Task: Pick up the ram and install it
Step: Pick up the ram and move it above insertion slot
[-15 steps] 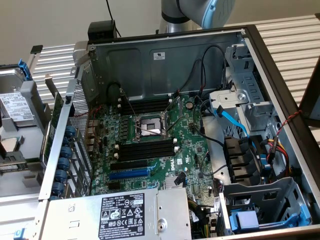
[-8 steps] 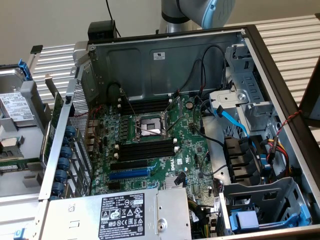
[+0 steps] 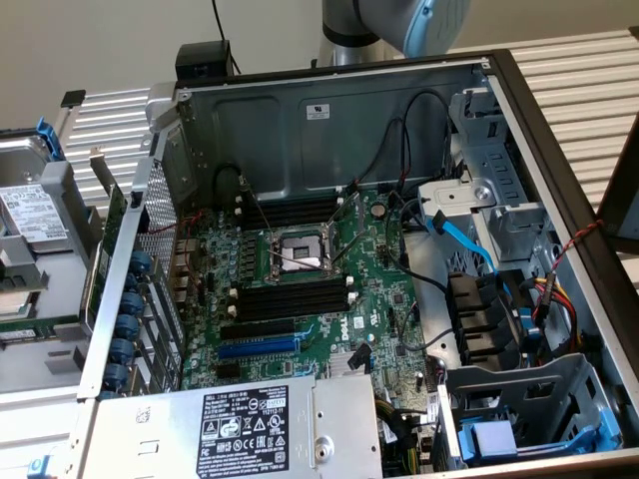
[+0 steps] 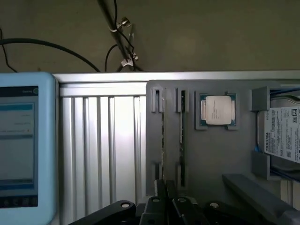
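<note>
An open computer case (image 3: 519,130) is seen in the exterior view, lying on its side on a ribbed metal counter (image 3: 589,70), with the green motherboard (image 3: 379,299) exposed. Four long black memory slots are counted on it: two above the processor socket (image 3: 298,251) and two below it (image 3: 290,301). All four appear empty, so no ram is installed yet. One blue expansion slot (image 3: 258,348) lies below them. Only the arm's grey and blue joint (image 3: 399,25) is shown, above the far wall of the case.

In the wrist view, a grey holder tray (image 4: 220,154) is seen resting on the ribbed counter. Two narrow upright holders are counted in it, side by side. A thin stick seen edge-on, judged to be the ram (image 4: 163,140), is held above one; a second thin stick (image 4: 181,140) is held in the other. One processor chip (image 4: 218,110) sits in its own recess beside them, and one hard drive (image 4: 283,136) lies further along. A blue-framed screen (image 4: 23,140) stands at the other side.

The gripper (image 4: 164,199) is holding the first stick. The jaws appear slightly apart and the stick is gripped by them. The ram is judged already picked up; only installation remains.
</note>
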You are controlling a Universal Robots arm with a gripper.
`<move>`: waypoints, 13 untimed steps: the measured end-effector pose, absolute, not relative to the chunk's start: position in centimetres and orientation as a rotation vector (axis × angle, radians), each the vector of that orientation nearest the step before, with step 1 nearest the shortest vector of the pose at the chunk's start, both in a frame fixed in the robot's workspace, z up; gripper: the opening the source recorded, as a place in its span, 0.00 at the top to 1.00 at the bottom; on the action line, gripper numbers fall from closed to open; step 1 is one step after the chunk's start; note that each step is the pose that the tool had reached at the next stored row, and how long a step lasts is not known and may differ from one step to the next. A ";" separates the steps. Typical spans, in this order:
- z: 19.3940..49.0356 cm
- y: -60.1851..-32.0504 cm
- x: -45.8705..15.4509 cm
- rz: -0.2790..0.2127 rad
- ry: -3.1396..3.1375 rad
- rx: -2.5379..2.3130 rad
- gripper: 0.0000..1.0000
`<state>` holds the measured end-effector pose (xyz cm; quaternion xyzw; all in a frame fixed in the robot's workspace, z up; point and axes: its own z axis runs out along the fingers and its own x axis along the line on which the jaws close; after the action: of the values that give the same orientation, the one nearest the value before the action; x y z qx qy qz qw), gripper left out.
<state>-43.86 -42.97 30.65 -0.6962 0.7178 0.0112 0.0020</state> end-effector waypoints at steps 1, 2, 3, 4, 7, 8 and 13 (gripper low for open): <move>31.0 -43.0 -43.6 0.040 2.250 -2.182 0.87; 31.4 -43.0 -43.4 0.045 2.247 -2.180 0.87; 31.8 -43.0 -43.1 0.050 2.245 -2.178 0.87; 32.2 -43.0 -42.9 0.056 2.242 -2.176 0.87; 33.4 -43.1 -42.2 0.070 2.234 -2.170 0.87; 33.8 -43.1 -42.0 0.074 2.232 -2.168 0.87; 36.0 -43.3 -40.8 0.097 2.221 -2.159 0.87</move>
<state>-40.83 -43.31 35.97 -0.6966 0.7165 0.0312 0.0213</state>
